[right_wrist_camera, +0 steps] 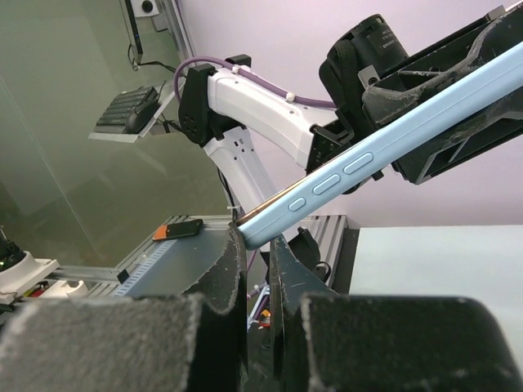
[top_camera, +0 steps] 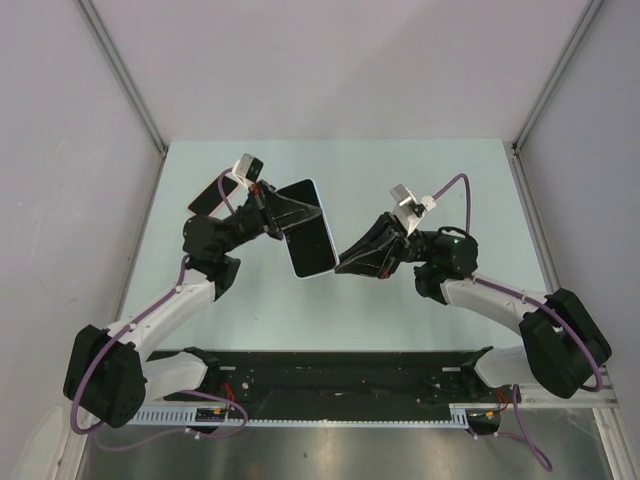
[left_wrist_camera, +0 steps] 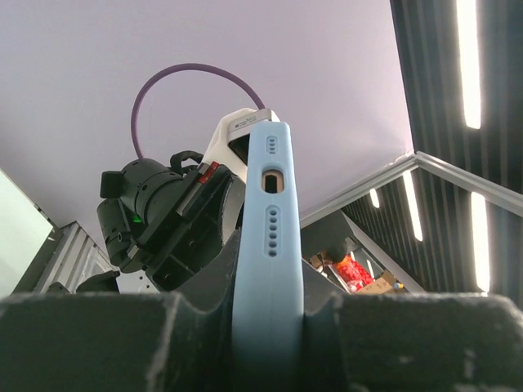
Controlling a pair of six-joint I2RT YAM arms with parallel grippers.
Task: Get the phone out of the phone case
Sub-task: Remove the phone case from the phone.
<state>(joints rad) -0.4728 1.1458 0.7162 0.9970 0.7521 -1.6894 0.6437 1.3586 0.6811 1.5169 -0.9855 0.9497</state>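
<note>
Above the surface (top_camera: pixel 250 300), the left hand (top_camera: pixel 288 215), narrowly parted, grips the port end of the phone (top_camera: pixel 310 235) in its light blue phone case (right_wrist_camera: pixel 343 170). Its long axis runs away from that hand to the right hand (top_camera: pixel 345 266), whose closed, empty fingertips (right_wrist_camera: pixel 229 261) touch the far corner.

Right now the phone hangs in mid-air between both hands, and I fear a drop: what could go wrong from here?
1. The left hand grips the case by its front and back, above the table; if the phone pops out, nothing catches it.
2. The right hand is shut and meets only one corner of the case; it may slip off instead of prying.
</note>
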